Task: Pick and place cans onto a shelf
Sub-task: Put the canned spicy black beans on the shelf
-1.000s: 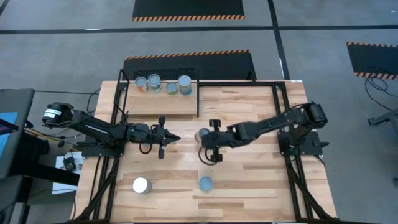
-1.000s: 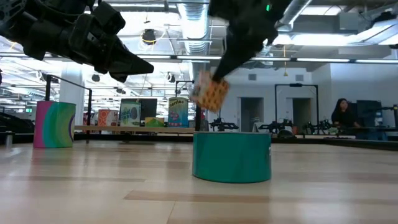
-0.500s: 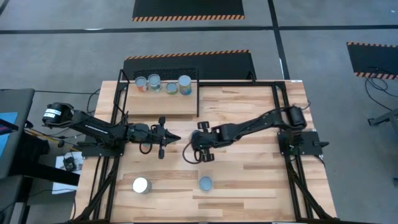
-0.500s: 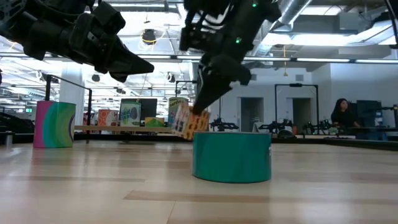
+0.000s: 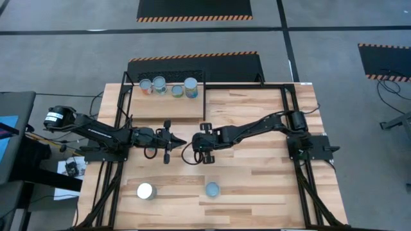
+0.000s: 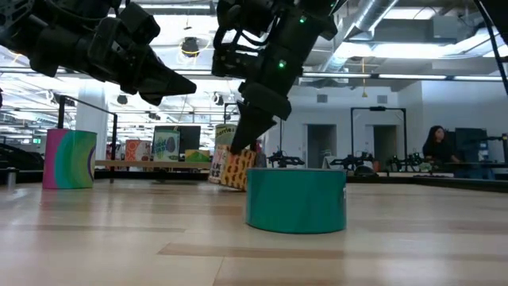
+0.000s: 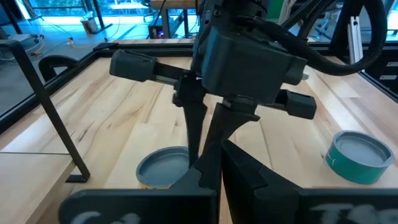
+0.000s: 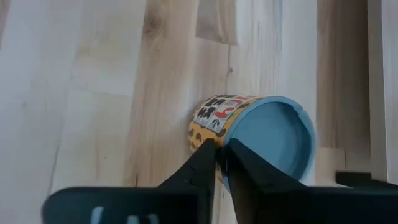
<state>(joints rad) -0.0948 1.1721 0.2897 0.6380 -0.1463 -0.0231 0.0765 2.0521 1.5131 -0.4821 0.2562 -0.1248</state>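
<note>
Right claw [image 6: 238, 143] sits at the orange can [image 6: 231, 167] on the desk [image 5: 257, 186], fingers seemingly pinching its rim; left claw [image 5: 182, 142], fingers together, waits nearby.

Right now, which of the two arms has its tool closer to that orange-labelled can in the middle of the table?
The right. The right tool is directly over the orange can, fingertips at its rim. The left tool points at it from beside, a little apart.
</note>
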